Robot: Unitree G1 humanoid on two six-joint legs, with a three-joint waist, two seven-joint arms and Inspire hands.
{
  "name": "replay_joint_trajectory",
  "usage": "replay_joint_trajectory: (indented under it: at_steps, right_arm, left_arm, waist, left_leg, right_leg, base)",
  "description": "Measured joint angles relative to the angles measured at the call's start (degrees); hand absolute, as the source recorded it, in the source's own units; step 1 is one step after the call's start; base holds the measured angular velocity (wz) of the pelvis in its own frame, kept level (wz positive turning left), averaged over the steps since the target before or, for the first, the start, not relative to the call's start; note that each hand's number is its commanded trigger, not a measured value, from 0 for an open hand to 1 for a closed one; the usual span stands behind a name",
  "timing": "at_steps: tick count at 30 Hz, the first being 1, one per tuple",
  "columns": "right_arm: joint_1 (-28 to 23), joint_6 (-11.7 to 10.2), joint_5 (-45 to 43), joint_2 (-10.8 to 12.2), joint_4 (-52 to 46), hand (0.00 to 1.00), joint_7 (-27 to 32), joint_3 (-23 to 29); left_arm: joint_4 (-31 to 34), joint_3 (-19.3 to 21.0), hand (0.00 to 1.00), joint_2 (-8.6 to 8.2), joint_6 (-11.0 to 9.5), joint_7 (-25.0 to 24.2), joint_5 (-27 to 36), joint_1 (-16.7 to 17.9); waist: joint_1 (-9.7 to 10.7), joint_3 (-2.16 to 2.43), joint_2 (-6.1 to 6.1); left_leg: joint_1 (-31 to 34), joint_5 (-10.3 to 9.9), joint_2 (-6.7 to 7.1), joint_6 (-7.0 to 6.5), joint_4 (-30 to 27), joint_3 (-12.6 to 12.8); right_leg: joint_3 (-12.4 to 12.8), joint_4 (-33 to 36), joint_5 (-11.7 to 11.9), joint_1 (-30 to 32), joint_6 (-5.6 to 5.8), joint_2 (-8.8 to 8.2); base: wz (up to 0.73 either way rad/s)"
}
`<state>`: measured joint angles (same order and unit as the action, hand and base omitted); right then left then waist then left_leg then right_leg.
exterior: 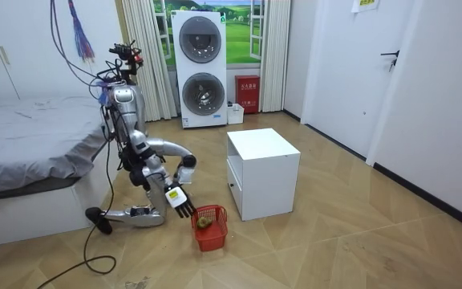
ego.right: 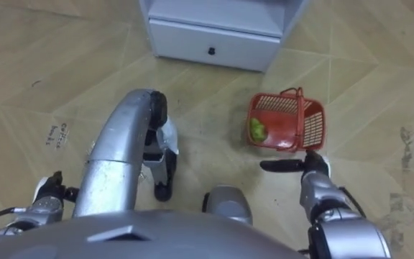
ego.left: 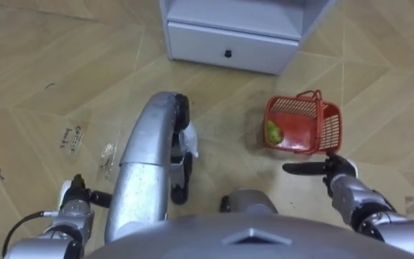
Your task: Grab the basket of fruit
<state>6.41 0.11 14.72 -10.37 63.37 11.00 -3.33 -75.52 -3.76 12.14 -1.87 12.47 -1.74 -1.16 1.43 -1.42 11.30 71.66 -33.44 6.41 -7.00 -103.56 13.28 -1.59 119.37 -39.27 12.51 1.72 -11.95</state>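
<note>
The red plastic fruit basket stands on the wooden floor with its handle up and a green fruit inside. My right hand is open just on the near side of the basket, its thumb pointing to my left; whether it touches the rim I cannot tell. In the room view I kneel on one knee beside the bed, with the right hand spread next to the basket. My left hand hangs low at my left side, away from the basket.
A white cabinet with a drawer stands right behind the basket, also seen as the cabinet in the room view. The bed is behind me. Stacked washing machines stand by the far wall. Small scraps lie on the floor at my left.
</note>
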Motion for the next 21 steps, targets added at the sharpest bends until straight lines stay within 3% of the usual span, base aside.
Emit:
replay_joint_trajectory:
  at_steps: [4,6,11,14,19,21]
  right_arm:
    - [0.4,-1.4,-2.2,0.0,-5.5,0.0,3.4,0.2]
    - [0.7,-2.0,-3.9,0.0,-9.4,0.0,5.6,0.2]
    - [2.0,-4.0,-4.4,-0.5,-10.9,0.0,8.5,0.2]
    - [2.7,-4.0,-5.9,-0.5,-10.9,0.0,9.6,0.2]
    - [5.0,-4.3,-6.3,-0.6,-10.9,0.0,10.2,0.2]
    - [6.6,-4.4,-6.3,-1.4,-10.9,0.0,10.4,0.2]
  left_arm:
    - [0.2,-1.8,0.0,-0.15,-0.7,0.7,0.0,2.2]
    - [0.2,-3.3,0.0,-0.04,-0.7,0.9,0.2,3.7]
    - [0.0,-5.7,0.0,0.03,-1.1,0.9,2.3,3.7]
    - [-0.1,-5.9,0.0,0.08,-1.3,0.9,2.5,3.1]
    - [-0.2,-8.1,0.0,0.47,-1.5,0.8,2.4,3.0]
    - [-0.1,-9.5,0.0,0.47,-1.5,0.8,2.5,3.1]
  waist:
    - [0.5,0.02,0.07]
    - [1.4,0.06,-0.07]
    - [1.7,0.0,-0.05]
    - [1.5,0.04,-0.53]
    - [1.3,-0.5,-1.31]
    - [1.1,-0.61,-2.23]
  left_leg:
    - [-0.2,0.2,0.24,1.22,0.8,-0.3]
    - [-0.1,0.6,1.35,2.0,1.0,-1.1]
    - [0.1,1.0,2.34,2.71,1.8,-1.2]
    - [1.0,1.1,2.35,2.83,1.9,-1.2]
    - [1.9,1.1,2.27,2.84,1.9,-1.1]
    - [2.7,1.1,2.31,2.88,1.9,-0.9]
  right_leg:
    - [1.4,0.2,0.0,0.7,-0.09,-0.19]
    - [1.8,0.2,-0.1,0.6,-0.16,-0.37]
    - [2.0,0.3,-0.1,0.7,-0.2,-1.08]
    - [2.0,0.5,-0.1,1.6,-0.21,-1.01]
    - [2.3,0.6,-0.1,3.1,-0.2,-1.19]
    - [2.3,0.8,-0.2,3.6,-0.19,-1.38]
  base:
    - [-0.14]
    - [-0.1]
    - [0.03]
    - [0.01]
    - [0.0]
    - [0.02]
